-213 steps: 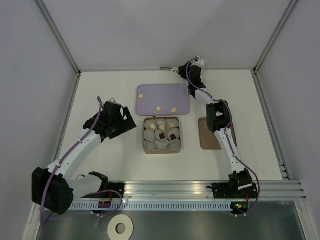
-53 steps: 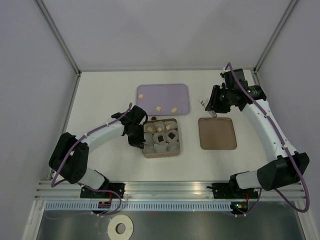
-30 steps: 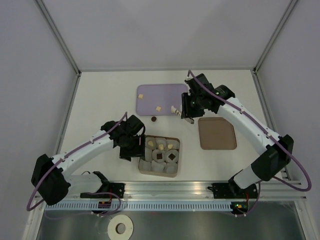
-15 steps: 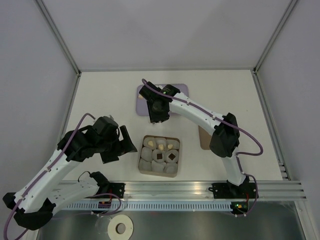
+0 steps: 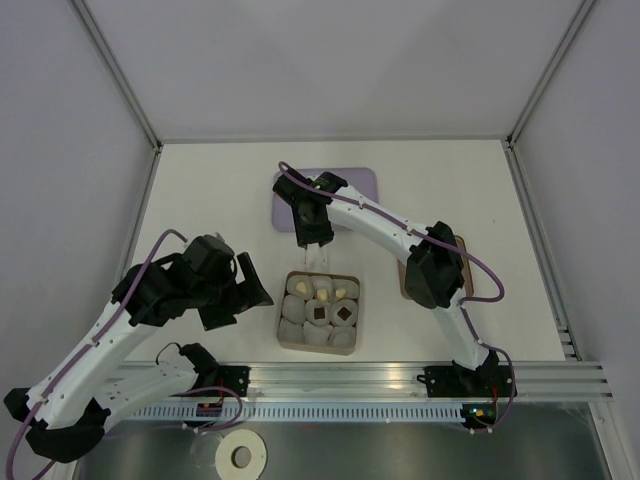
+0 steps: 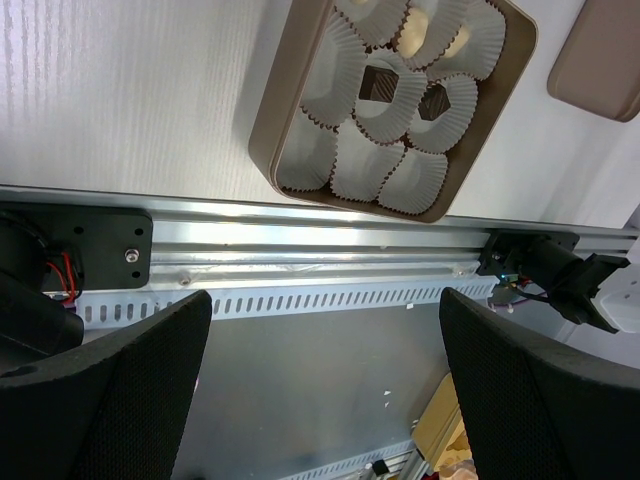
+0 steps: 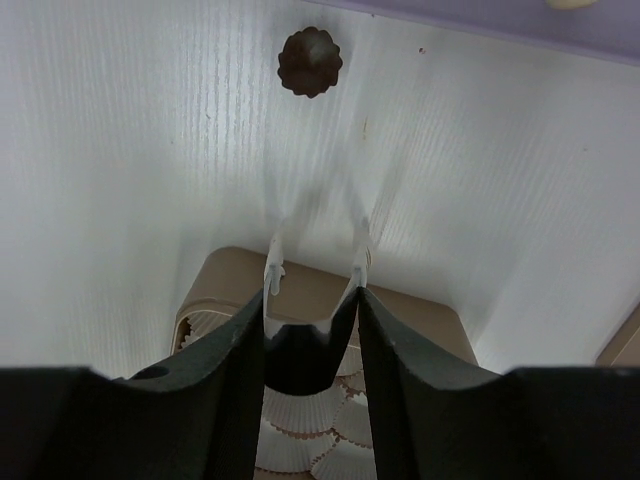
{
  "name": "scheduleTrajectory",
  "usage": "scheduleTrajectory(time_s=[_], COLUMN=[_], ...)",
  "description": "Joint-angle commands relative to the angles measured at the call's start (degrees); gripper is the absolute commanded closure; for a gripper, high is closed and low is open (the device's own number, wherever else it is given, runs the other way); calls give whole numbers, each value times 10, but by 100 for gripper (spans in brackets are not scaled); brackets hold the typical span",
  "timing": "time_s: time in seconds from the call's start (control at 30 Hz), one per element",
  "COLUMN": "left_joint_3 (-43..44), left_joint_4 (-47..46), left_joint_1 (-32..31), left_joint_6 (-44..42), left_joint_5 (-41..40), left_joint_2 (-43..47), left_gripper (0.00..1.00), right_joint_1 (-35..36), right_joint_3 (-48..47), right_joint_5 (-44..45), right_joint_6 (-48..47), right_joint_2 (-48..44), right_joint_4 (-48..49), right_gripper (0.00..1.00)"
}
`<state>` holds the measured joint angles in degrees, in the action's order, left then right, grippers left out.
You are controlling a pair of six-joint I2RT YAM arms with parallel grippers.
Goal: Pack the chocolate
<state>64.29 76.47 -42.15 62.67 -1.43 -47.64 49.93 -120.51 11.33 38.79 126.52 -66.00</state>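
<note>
Right tool (image 7: 317, 265) narrowly apart, tips empty; dark chocolate (image 7: 310, 62) lies ahead on the table (image 7: 130, 150); centre over it, descend, pinch gently.

Bright, even light from above; shadows soft and faint; the bench (image 7: 130, 150) glares white in the right wrist view; the near jaws are dark and blurred in both wrist views; the aluminium rail (image 6: 300, 250) glints.

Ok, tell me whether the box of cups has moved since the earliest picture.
Yes. The box slid toward the near rail, away from the purple tray.
</note>
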Motion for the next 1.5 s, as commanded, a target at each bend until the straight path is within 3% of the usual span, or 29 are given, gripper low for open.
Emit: scheduleTrajectory(time_s=[0.0, 0.2, 0.4, 0.63, 1.2, 1.47], left_joint_3=[-4, -2, 0, 1, 15, 9], left_joint_4=[105, 105, 106, 109, 118, 118], left_joint_1=[-1, -1, -1, -1, -1, -1], left_joint_6=[24, 25, 33, 41, 43, 43], left_joint_5=[10, 9, 6, 1, -10, -17], left_joint_2=[5, 4, 11, 12, 14, 14], left_gripper=[2, 1, 1, 2, 2, 1], right_joint_1=[2, 1, 2, 1, -4, -8], right_joint_3=[-24, -49, -12, -5, -44, -6], right_joint_5=[8, 46, 101, 146, 161, 147], right_joint_6=[4, -8, -19, -23, -17, -29], right_joint_2=[5, -7, -50, -36, 20, 12], right_joint_4=[22, 39, 108, 148, 155, 192], right_gripper=[56, 59, 57, 57, 58, 65])
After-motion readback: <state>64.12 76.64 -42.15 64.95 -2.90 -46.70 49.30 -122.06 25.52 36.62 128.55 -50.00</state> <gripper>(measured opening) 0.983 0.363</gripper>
